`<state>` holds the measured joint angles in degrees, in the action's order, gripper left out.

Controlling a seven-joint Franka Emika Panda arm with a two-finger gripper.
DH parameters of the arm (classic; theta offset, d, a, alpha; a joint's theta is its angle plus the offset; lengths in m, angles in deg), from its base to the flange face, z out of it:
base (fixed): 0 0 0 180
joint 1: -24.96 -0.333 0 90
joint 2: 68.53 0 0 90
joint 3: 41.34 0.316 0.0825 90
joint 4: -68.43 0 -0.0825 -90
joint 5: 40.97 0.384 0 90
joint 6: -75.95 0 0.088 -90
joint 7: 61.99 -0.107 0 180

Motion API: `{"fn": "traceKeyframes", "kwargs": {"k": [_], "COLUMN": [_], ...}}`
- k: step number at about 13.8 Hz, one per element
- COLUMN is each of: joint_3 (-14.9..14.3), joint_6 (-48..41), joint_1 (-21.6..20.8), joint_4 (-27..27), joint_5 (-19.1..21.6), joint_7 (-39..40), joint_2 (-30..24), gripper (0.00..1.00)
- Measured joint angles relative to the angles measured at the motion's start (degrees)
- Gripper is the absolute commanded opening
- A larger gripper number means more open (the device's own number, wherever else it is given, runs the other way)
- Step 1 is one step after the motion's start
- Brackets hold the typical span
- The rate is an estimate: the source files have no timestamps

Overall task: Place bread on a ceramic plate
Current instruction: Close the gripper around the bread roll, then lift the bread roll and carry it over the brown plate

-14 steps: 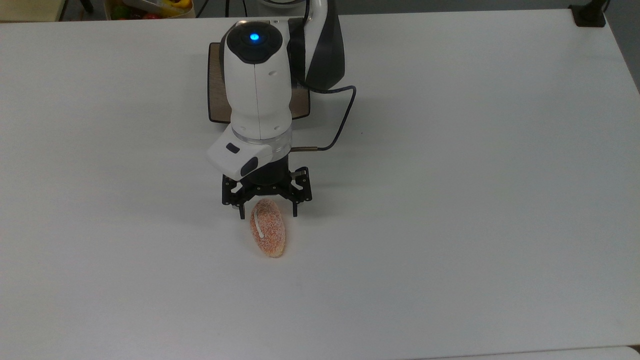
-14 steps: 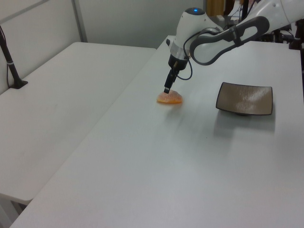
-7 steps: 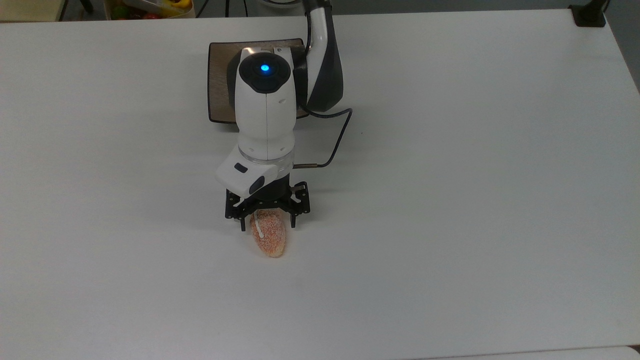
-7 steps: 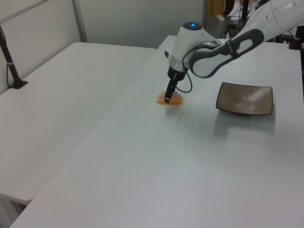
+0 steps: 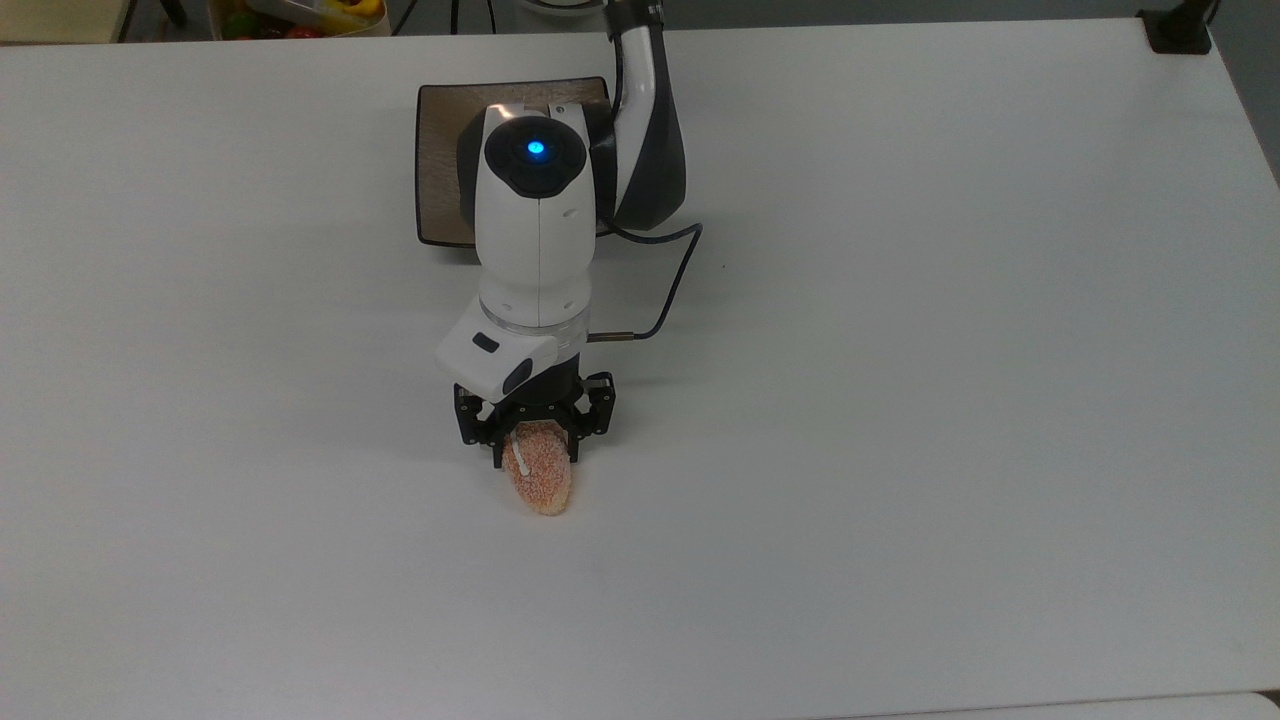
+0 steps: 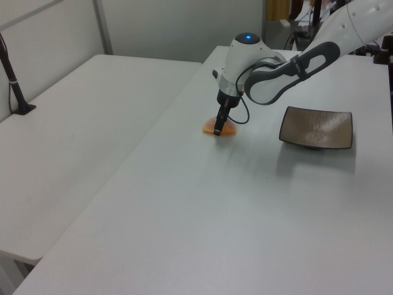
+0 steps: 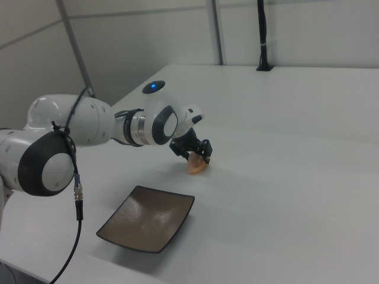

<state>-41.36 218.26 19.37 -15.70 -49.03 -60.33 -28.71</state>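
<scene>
Bread (image 5: 540, 480) lying flat, long axis up-down in top view, gripper (image 5: 536, 452) fingers straddling its upper end

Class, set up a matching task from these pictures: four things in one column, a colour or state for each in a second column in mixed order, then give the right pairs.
Things
1. bread
2. plate
3. hand
4. table

Descriptions
A. white, bearing everything
B. brown, square, with nothing on it
C. black, lowered around one end of the roll
D. orange-pink, lying on the table

Pairs: 1-D, 2-B, 3-C, 4-A
</scene>
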Motion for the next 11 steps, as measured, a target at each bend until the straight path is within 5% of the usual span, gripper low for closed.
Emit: {"fn": "traceKeyframes", "kwargs": {"k": [3,11], "joint_3": [0.00,0.00], "joint_6": [0.00,-2.27], "joint_1": [0.04,0.19], "joint_4": [0.04,-0.78], "joint_5": [0.00,0.01], "joint_7": [0.00,-0.10], "joint_2": [-0.04,-6.13], "gripper": [0.24,0.25]}}
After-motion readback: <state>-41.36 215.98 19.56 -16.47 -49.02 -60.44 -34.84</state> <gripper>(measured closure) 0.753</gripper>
